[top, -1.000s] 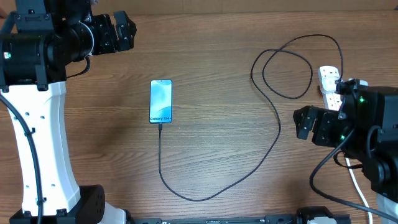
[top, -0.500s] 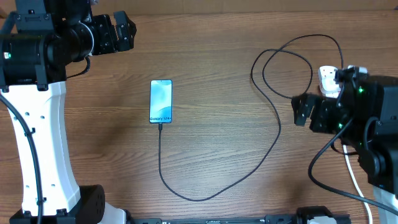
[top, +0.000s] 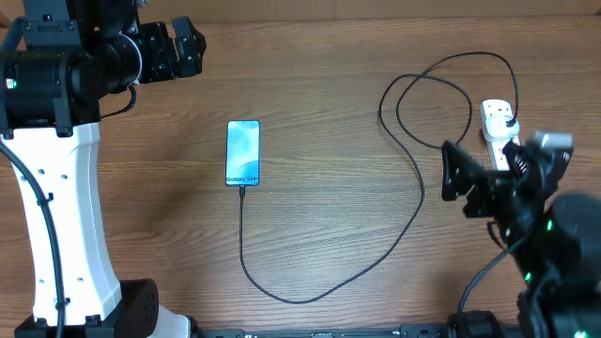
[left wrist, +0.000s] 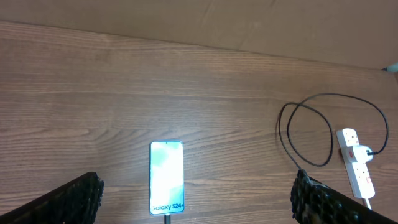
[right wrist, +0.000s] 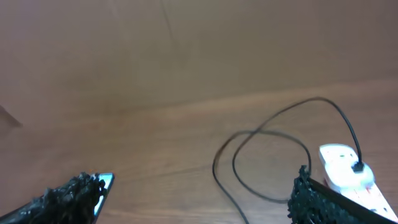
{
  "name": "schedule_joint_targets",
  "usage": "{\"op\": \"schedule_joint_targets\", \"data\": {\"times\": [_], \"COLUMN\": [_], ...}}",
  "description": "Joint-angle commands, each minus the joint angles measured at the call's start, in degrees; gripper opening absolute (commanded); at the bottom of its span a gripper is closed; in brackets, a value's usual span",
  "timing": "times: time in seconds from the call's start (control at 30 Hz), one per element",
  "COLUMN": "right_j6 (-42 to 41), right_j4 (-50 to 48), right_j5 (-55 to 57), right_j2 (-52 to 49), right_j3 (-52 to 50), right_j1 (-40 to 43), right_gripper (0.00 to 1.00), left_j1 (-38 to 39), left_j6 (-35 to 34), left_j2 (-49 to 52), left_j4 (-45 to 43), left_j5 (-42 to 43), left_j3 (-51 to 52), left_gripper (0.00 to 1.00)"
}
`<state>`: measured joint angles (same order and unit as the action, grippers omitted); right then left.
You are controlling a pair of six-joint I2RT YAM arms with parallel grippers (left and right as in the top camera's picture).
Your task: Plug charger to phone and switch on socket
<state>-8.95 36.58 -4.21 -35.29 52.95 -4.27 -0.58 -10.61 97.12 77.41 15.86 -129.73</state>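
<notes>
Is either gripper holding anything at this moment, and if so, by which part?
Nothing is held. The left gripper and the right gripper are both open and empty; the charger lies clear of both.

Shot from above and from both wrists.
Looked straight down overhead; peered forward across the table (top: 329,84) from each wrist, well back; shared phone (top: 242,152), charger (top: 241,225) and socket (top: 496,122) in all three.

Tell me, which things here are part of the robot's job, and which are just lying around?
Part of the job: phone, black charger cable, white power strip.
Lying about: a pale blue, dark-tipped thing at the table's far right edge; otherwise only the wooden table underneath.
</notes>
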Motion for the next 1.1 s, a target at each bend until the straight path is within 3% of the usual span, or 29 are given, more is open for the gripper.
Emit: {"op": "schedule_joint_targets", "data": {"times": [0.0, 0.23, 0.43, 1.07], "right_j6": [0.0, 0.0, 0.0, 0.0], "right_j4": [-5.2, -20.5, -30.9, -36.6], "right_j5": [0.0, 0.0, 0.1, 0.1], "right_j2": [7.2, 20.0, 22.9, 34.8], "right_j3": [-8.3, -26.6, -35.6, -48.7], "right_j1": [-0.3, -0.3, -0.4, -0.6], "right_gripper": [1.00, 1.00, 1.00, 1.00], "left_j1": [-0.1, -0.1, -0.1, -0.1], "left_j6": [-0.2, -0.2, -0.2, -0.2], "left_j2": [-0.4, -0.4, -0.4, -0.4], "left_j4": [0.0, 0.0, 0.0, 0.0], "left_j5": [0.7, 0.7, 0.7, 0.7], "left_j3": [-0.2, -0.2, -0.2, -0.2], "left_gripper": [1.00, 1.00, 1.00, 1.00]}}
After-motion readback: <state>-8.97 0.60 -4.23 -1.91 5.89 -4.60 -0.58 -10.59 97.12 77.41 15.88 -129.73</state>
